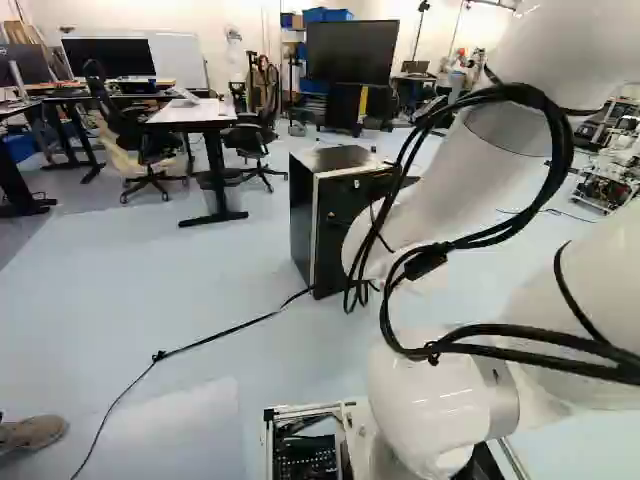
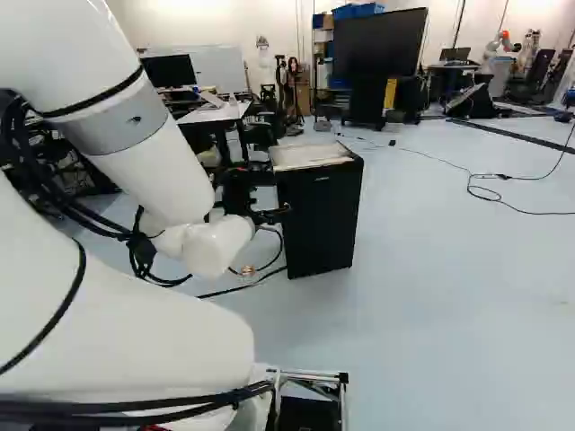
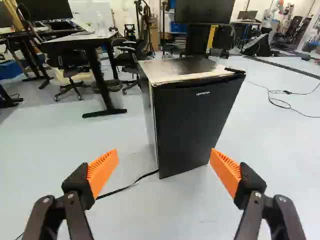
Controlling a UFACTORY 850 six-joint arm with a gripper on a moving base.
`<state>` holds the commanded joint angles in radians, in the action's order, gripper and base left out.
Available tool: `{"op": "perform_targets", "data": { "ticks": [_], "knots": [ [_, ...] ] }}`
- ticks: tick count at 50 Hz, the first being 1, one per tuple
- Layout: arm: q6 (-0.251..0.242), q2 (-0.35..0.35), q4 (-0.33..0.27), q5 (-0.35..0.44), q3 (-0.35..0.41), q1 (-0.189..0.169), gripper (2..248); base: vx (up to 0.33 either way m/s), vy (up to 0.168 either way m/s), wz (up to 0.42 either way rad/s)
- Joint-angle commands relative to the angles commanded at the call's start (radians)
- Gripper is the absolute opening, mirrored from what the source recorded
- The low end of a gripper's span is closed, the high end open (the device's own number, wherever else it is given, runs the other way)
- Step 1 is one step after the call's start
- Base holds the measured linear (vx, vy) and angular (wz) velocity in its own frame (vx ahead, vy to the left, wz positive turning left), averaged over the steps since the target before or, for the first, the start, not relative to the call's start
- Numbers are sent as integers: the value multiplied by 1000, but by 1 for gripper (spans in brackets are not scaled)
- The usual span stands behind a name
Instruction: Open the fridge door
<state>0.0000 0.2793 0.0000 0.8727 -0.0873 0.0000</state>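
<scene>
One fridge near the middle of the right base view: stands upright on the pale floor, black front showing. To its left, the white arm, with the gripper appearing at the fridge's left edge. Behind the fridge, a large black screen; at the right, a loop of thin dark cable on the floor.

In the left base view, the same fridge just left of the arm, partly covered by arm and hanging black cables. From near its foot, a black cord across the floor toward the lower left. Farther back at the left, a white-topped desk with an office chair beside it.

In the wrist view, the gripper with both fingers spread wide, orange pads facing each other, nothing pinched. Straight ahead, well beyond the fingertips, the fridge: shows its light, marked top and its black door, closed. Cannot make out a handle on the door.
</scene>
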Motion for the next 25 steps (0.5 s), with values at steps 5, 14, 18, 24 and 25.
{"op": "perform_targets", "data": {
  "ticks": [5, 14, 18, 24, 25],
  "knots": [
    [0, 0, 0, 0, 0, 0, 247, 0, 0, 0],
    [0, 0, 0, 0, 0, 0, 247, 0, 0, 0],
    [0, -2, 0, 0, -2, 0, 247, 0, 0, 0],
    [0, -9, 0, 0, -7, 0, 247, 0, 0, 0],
    [0, -10, 0, 0, -8, 0, 247, 0, 0, 0]
  ]
}}
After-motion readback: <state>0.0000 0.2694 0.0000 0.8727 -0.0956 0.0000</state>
